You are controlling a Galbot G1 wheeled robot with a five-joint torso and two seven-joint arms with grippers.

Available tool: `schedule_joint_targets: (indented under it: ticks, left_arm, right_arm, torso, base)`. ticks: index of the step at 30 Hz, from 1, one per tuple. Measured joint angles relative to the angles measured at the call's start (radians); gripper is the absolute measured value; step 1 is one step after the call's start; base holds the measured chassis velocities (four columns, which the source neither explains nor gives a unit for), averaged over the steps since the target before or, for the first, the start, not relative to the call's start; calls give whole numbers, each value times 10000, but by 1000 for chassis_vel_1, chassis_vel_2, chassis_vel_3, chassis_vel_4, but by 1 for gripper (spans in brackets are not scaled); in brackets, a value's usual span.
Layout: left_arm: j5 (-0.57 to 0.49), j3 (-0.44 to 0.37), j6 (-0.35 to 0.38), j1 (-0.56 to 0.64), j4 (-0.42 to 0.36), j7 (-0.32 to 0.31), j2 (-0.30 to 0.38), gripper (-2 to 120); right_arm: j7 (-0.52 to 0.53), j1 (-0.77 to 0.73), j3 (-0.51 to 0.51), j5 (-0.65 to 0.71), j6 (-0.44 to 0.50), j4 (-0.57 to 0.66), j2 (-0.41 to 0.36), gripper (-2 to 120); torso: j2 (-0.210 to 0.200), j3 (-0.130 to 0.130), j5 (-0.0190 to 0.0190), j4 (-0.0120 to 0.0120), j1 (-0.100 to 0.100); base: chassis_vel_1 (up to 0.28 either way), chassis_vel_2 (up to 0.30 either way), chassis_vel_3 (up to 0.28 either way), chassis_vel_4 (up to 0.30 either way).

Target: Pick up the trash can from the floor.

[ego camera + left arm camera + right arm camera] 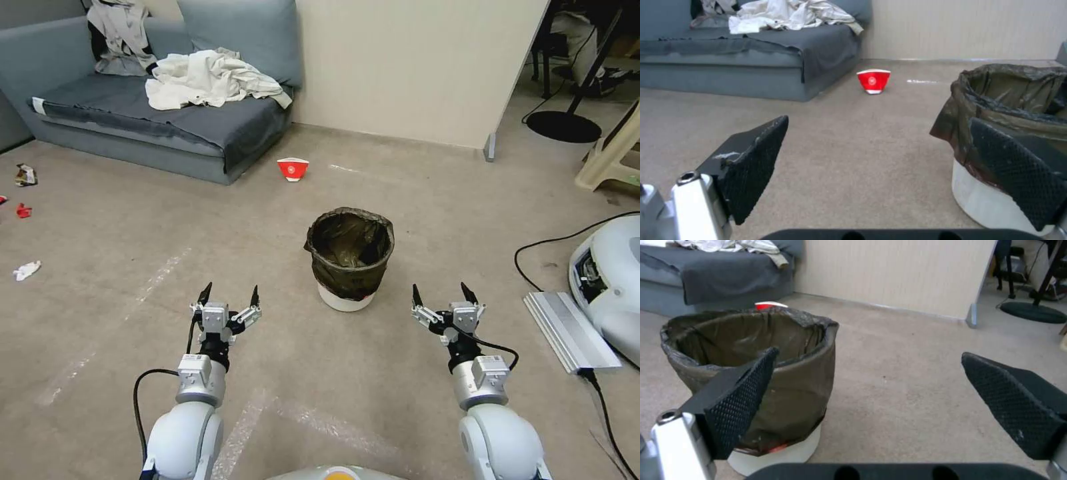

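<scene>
- Left gripper (227, 296) w/ black mesh-padded fingers spread apart, holding nothing; low over the flat beige-grey matte floor (120, 233), near the can's left side but apart from it.
- Right gripper (444, 295) likewise spread, empty, near the can's right side, not touching.
- Small round white plastic trash can (349, 259), lined w/ a crinkled dark brown-black bag folded over the rim, stands upright on the floor between the two grippers & a bit ahead of them, approx. centre of the open floor, well apart from the grey sofa (153, 127).
- Progress: judging by this, the arms are only lined up either side; no contact, no grasp, can not lifted yet. Left to do: close in on the can or its rim, clamp, raise it off the floor.
- Contents: liner inside looks empty as far as the right wrist view shows; the very bottom can't be seen.
- Small red-and-white paper bowl (293, 169) sits on the floor beyond the can, near the sofa's front corner; its inside isn't visible.
</scene>
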Motion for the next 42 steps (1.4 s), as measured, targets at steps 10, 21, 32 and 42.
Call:
schedule_joint_targets:
  ticks: [10, 21, 32, 42]
  left_arm:
    - [0, 0, 0, 0, 0, 0, 0, 100]
    - [0, 0, 0, 0, 0, 0, 0, 100]
    - [0, 0, 0, 0, 0, 0, 0, 100]
    - [46, -342, -243, 1084, -1696, -228, -56, 100]
  right_arm:
    - [0, 0, 0, 0, 0, 0, 0, 100]
    - [0, 0, 1, 0, 0, 0, -1, 100]
    - [93, -243, -226, -103, -84, 524, 117, 100]
    - [575, -1225, -1185, -481, -703, 2743, 617, 100]
  torso:
    - [0, 0, 0, 0, 0]
    - [0, 0, 0, 0, 0]
    - [1, 0, 0, -2, 0]
    - [1, 0, -1, 1, 0]
  base:
    - [0, 0, 0, 0]
    - [0, 0, 0, 0]
    - [0, 0, 0, 0]
    - [0, 0, 0, 0]
